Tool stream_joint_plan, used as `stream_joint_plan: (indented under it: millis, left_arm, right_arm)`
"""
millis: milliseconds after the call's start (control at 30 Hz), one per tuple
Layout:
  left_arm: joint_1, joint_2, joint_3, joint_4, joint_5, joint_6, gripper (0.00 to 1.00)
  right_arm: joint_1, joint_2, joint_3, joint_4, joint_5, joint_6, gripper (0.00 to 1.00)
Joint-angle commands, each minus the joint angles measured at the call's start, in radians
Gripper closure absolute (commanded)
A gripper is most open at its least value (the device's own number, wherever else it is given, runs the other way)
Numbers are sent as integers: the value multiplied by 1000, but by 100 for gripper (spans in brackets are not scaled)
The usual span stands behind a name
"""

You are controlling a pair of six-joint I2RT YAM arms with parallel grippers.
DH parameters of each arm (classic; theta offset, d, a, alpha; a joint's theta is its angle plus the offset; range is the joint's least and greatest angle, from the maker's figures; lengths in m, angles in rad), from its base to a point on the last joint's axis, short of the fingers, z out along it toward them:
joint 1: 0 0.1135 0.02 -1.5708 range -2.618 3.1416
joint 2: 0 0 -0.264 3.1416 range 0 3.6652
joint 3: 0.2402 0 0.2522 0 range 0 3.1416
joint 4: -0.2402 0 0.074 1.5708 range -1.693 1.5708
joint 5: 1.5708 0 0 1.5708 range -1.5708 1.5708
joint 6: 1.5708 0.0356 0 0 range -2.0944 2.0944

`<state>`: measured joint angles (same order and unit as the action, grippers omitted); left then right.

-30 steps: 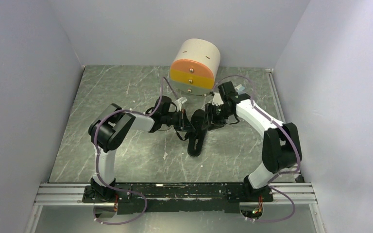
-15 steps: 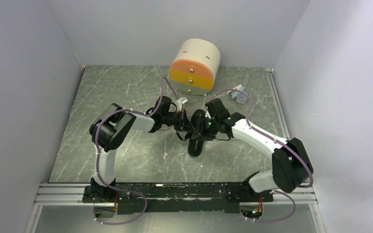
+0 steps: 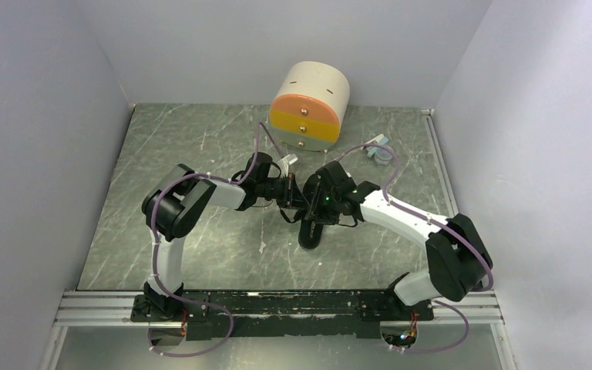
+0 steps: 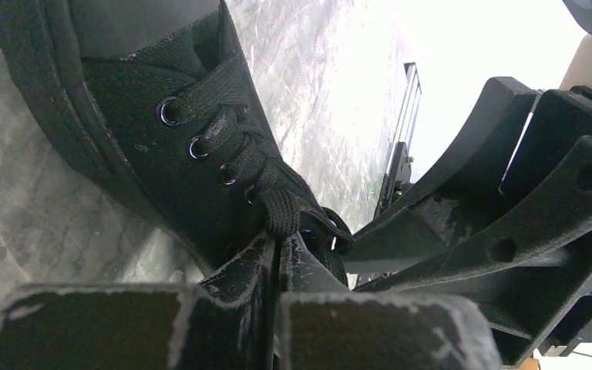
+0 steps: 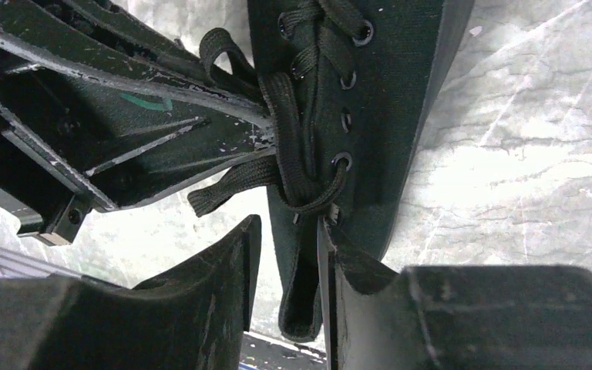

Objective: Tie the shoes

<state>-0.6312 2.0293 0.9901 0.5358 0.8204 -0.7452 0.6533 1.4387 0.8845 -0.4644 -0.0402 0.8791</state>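
The black shoe (image 3: 308, 231) lies mid-table, half hidden by both grippers. In the left wrist view the shoe (image 4: 162, 154) fills the upper left, and my left gripper (image 4: 280, 245) is shut on a black lace (image 4: 280, 210) coming off the top eyelets. My right gripper (image 5: 287, 243) is open, its fingers (image 5: 227, 266) on either side of the shoe's tongue (image 5: 301, 297), just below a crossed lace (image 5: 297, 181). The left gripper's body (image 5: 146, 131) sits close on the left there. From above, the left gripper (image 3: 299, 197) and the right gripper (image 3: 317, 202) meet over the shoe.
A round drawer box (image 3: 311, 106) with orange, yellow and grey fronts stands at the back centre. A small pale object (image 3: 378, 151) lies at the back right. Grey walls close in the left, the right and the back. A metal rail (image 3: 277, 304) runs along the near edge.
My right arm has swung from beside the drawer box down and left onto the shoe. The left gripper has stayed on the lace.
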Motion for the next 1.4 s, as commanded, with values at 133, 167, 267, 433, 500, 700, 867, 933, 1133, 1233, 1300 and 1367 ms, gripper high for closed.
stream_joint_plan:
  millis: [133,167,267,433,500,700,867,933,1133,1233,1300,1367]
  left_arm:
    - [-4,21,0,37,36,-13,95]
    - [-5,20,-3,38,36,-13,95]
    - [-4,15,-11,35,36,-8,95]
    - [-4,6,-20,46,34,-18,95]
    - [-4,0,-23,46,33,-16,95]
    - [-4,-8,-35,44,30,-13,95]
    - [-5,-9,-41,52,28,-20,95]
    - [-5,-13,-39,44,26,-18,95]
    - [-4,-45,-15,-60,-11,53,93]
    - [-5,-72,-8,-114,-36,90,80]
    - [-4,-91,0,-160,-46,127,72]
    - [-2,-124,2,-217,-57,171,65]
  right_arm:
    - [25,-19,-29,39,97,49,64]
    - [29,-21,-36,47,105,51,64]
    - [40,-14,-34,50,138,50,65]
    - [51,2,-23,42,174,56,68]
    - [55,2,-20,37,188,58,72]
    - [60,-8,-28,45,205,51,86]
    - [60,-15,-31,56,216,27,100]
    - [60,-22,-33,57,220,11,100]
    - [57,-103,-19,-60,138,-106,100]
    - [39,-136,-22,-157,32,-181,100]
    - [26,-135,-19,-216,-32,-231,100]
    - [15,-135,-12,-268,-52,-266,100]
